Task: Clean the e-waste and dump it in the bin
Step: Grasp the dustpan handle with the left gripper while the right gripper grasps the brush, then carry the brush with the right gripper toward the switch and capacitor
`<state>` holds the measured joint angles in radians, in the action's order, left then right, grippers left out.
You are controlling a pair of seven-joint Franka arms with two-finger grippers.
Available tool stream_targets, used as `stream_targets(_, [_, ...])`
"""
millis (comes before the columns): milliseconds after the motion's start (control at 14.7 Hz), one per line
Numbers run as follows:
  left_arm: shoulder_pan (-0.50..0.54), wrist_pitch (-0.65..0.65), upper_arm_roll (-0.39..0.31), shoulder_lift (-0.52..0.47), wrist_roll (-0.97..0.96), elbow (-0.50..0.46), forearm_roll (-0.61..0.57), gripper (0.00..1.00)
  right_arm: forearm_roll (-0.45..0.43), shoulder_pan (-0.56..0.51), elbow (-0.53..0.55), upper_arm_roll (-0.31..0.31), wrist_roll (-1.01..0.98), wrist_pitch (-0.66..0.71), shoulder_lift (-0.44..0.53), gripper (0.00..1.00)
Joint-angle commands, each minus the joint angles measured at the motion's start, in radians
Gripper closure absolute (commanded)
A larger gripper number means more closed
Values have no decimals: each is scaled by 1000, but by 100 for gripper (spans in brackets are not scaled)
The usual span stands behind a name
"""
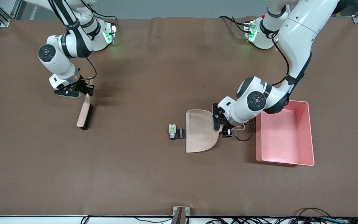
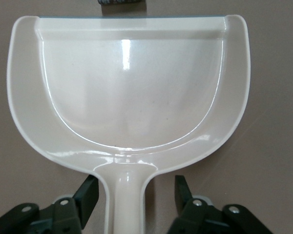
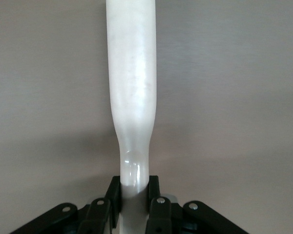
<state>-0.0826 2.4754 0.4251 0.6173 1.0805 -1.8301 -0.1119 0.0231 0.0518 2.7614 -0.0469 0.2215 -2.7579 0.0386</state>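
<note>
My right gripper [image 1: 87,92] is clenched on the handle of the brush [image 1: 84,114], the pale shaft pinched between both fingers [image 3: 112,195]. From the grip the brush runs lengthwise toward the front camera, its dark bristle edge on the side toward the left arm's end, its free end low by the brown table [image 1: 135,174].

My left gripper [image 1: 225,129] sits at the handle of the dustpan [image 1: 199,130] with its fingers [image 2: 88,192] spread — one on each side of the stem, a gap showing on both sides, so nothing is grasped. The dustpan lies flat, its long axis running along the table from my gripper toward the right arm's end, and its straight open lip faces that way.

Just past that lip lie the two bits of e-waste: the dark block [image 1: 181,133] nearly at the lip, and the whitish switch [image 1: 172,132] (green marks on it) right beside the block, one step farther from my left gripper. Both rest on the table, outside the pan.

The pink bin [image 1: 306,133] stands on the table just at the other flank of my left gripper, toward the left arm's end — its long axis pointing toward the front camera.
</note>
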Motion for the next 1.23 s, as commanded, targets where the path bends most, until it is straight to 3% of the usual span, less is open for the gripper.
stream_targets(0, [-2,4,-2,28,-2,26,-49,34,61,118,-35,-1,64,4,15,100])
stream_targets(273, [-2,4,-3,41,-2,44,-72,47,95,333,-133,1,307,9,-25,100])
stream_targets(478, [0,4,-3,41,-2,48,-77,60,97,459,-232,1,432,-2,-121,100])
stream_targets(683, [-2,2,-3,41,-2,48,-92,80,97,511,-406,-1,519,10,-262,100])
stream_targets(819, [-2,2,-3,41,-2,48,-94,85,95,552,-524,-1,594,17,-357,100])
stream_targets(1024, [0,-7,-3,36,-16,48,-94,96,86,635,-718,5,680,142,-477,100])
stream_targets(1160, [-2,-15,-5,38,-39,48,-94,99,80,658,-788,9,688,185,-520,100])
